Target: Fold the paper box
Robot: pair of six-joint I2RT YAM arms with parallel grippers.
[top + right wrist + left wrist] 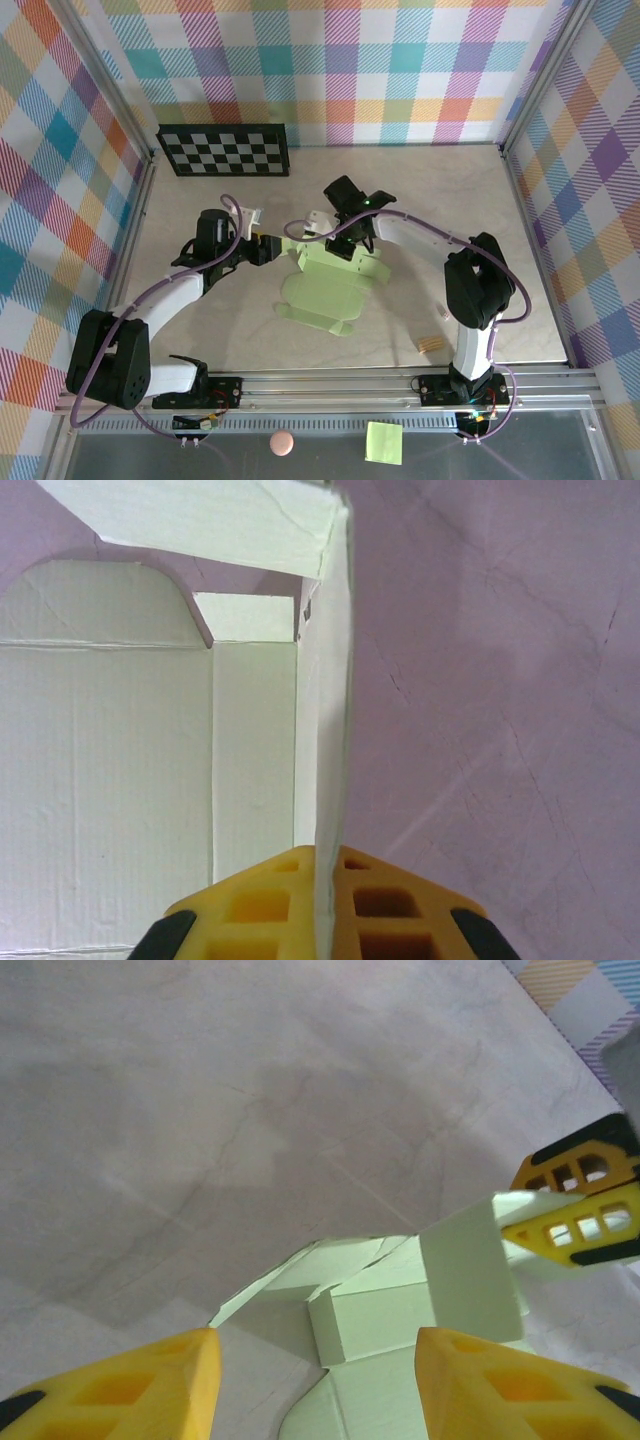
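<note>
Black-and-white checkerboard point(225, 149) stands upright at upper left of the marbled table point(420, 175). Small tan wooden piece point(430, 345) at lower right. Below the metal rail point(330, 381), a pink ball point(282, 443) and a green sticky note point(384, 441), apart. Plaid walls point(330, 70) on three sides.

Paper box point(325, 290) far edge hidden under right gripper point(347, 240); small tan item point(430, 345) near tabletop's right edge too small to identify.

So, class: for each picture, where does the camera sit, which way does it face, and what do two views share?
Top external: above, behind the bases, looking down on the table; left arm and right arm flank the paper box.
Left wrist: faces down past the open left gripper at the box.
Right wrist: looks along the right gripper, shut on an upright flap.
Shared: both wrist views show that grip.
</note>
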